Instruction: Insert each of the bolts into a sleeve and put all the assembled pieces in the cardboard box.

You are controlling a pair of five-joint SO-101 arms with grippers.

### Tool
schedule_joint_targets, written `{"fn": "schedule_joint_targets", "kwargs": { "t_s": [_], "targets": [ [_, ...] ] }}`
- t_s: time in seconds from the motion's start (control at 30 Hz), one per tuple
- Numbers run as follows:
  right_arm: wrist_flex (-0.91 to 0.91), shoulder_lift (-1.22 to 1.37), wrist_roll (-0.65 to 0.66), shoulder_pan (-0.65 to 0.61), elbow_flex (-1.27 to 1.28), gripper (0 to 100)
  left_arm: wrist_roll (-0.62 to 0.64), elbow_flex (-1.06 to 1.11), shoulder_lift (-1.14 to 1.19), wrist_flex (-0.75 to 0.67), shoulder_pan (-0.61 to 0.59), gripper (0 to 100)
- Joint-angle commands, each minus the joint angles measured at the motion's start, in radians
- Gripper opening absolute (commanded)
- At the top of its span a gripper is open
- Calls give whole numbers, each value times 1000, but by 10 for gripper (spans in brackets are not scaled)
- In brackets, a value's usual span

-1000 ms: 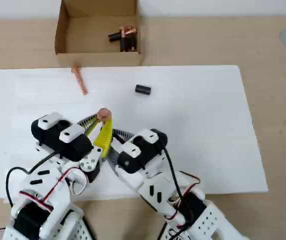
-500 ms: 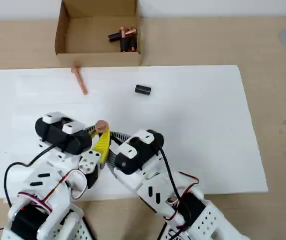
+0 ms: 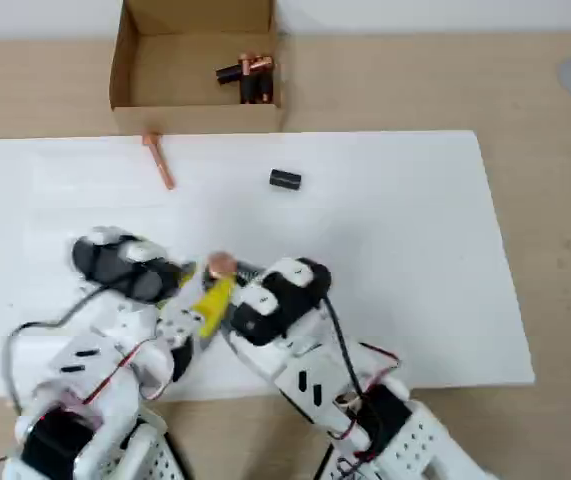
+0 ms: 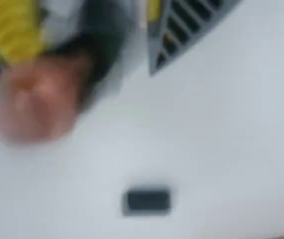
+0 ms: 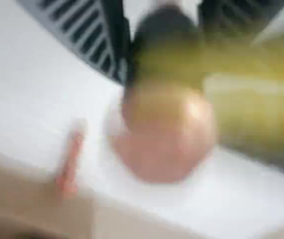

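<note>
Bolt [image 3: 221,263] between left hand [image 3: 208,288] and right hand [image 3: 242,274], copper head up; cannot tell whether either hand pinches it

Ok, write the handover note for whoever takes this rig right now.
Grippers: left gripper and right gripper meet over the white sheet at a copper-headed bolt; their grip is too blurred to call.
Things: loose bolt lies by the cardboard box, loose sleeve on the sheet.
Done: assembled pieces in the box.
Left: finish this bolt, box it, then the loose pair.
</note>
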Motion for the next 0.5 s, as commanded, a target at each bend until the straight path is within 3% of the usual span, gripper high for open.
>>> {"fn": "schedule_joint_targets", "kwargs": {
  "t_s": [0.0, 0.23, 0.47],
  "targets": [
    [-35, -189, -5, -5, -4, 11, -2, 57, 2, 71, 11, 285],
    [-34, -189, -2, -1, -7, 11, -2, 21, 2, 77, 0, 289],
    [-35, -188, 46, 56, -16, 10, -2, -193, 2, 150, -138, 291]
  ]
}}
